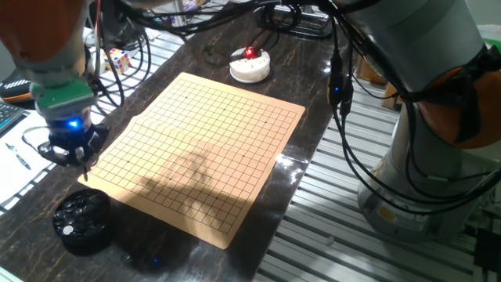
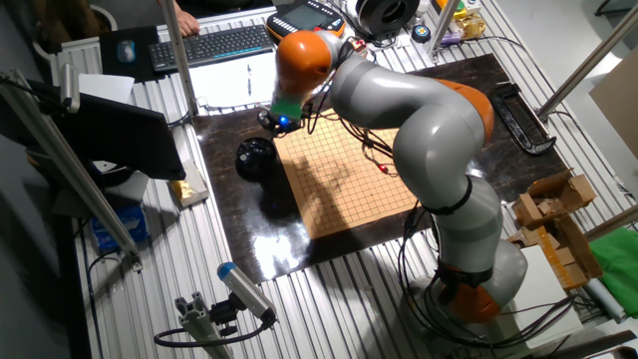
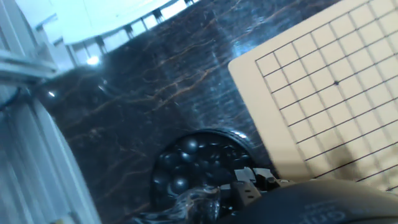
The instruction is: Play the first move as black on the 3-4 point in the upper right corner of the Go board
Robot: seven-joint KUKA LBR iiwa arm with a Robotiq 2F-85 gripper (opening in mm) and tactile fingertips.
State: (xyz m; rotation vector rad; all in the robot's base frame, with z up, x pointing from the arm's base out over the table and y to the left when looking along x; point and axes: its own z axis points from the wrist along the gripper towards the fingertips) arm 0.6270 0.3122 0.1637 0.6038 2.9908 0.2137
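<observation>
The gripper (image 1: 81,159) hangs over the Go board's (image 1: 205,149) corner, beside the black bowl (image 3: 205,165) holding black stones (image 3: 189,146); its jaws are closed.

Go board (image 1: 205,147) flat on dark tabletop, grid bare; black stones (image 3: 189,163) (glossy) heaped in bowl.

A robotics lab. A big grey-and-orange arm (image 2: 429,130) is bolted to a ribbed aluminium desk (image 2: 329,299), with loose cables (image 1: 352,149) trailing across it. A keyboard (image 2: 224,43), aluminium posts (image 2: 60,170) and cardboard boxes (image 2: 548,214) crowd the edges.
</observation>
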